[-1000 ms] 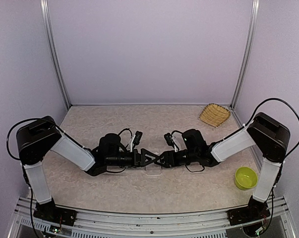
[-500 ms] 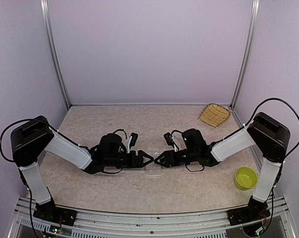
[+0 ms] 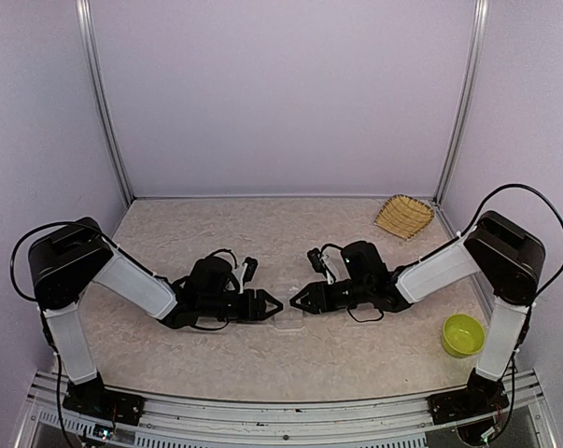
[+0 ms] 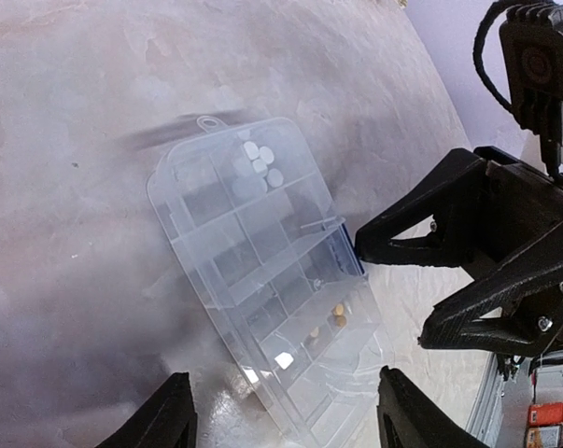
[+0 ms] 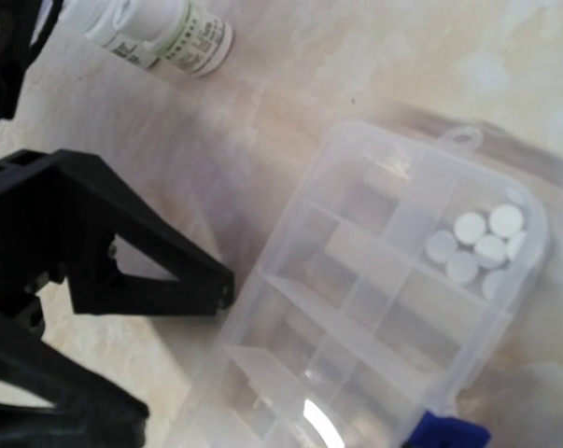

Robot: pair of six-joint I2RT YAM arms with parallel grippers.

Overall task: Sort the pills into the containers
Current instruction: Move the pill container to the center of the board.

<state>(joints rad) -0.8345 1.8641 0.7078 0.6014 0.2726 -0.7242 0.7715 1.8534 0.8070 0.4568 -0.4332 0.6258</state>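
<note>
Pale lilac walls enclose a beige marbled table (image 3: pixel 169 233). A woven straw basket (image 3: pixel 403 216) sits at 2 o'clock and a lime-green bowl (image 3: pixel 462 335) at 4 o'clock. Near the centre, slightly toward 6 o'clock, lies the clear compartment box (image 3: pixel 288 318). The left gripper (image 3: pixel 275 304) at its 9 o'clock and the right gripper (image 3: pixel 296 300) at its 3 o'clock face each other over it. Both have their fingers spread wide and grip nothing. One right fingertip (image 4: pixel 360 248) sits at the box's long edge. White pills (image 5: pixel 477 245) cluster in the corner compartment beside the hang tab, and a few amber pills (image 4: pixel 338 315) lie farther along. Two white pill bottles stand upright nearby.
</note>
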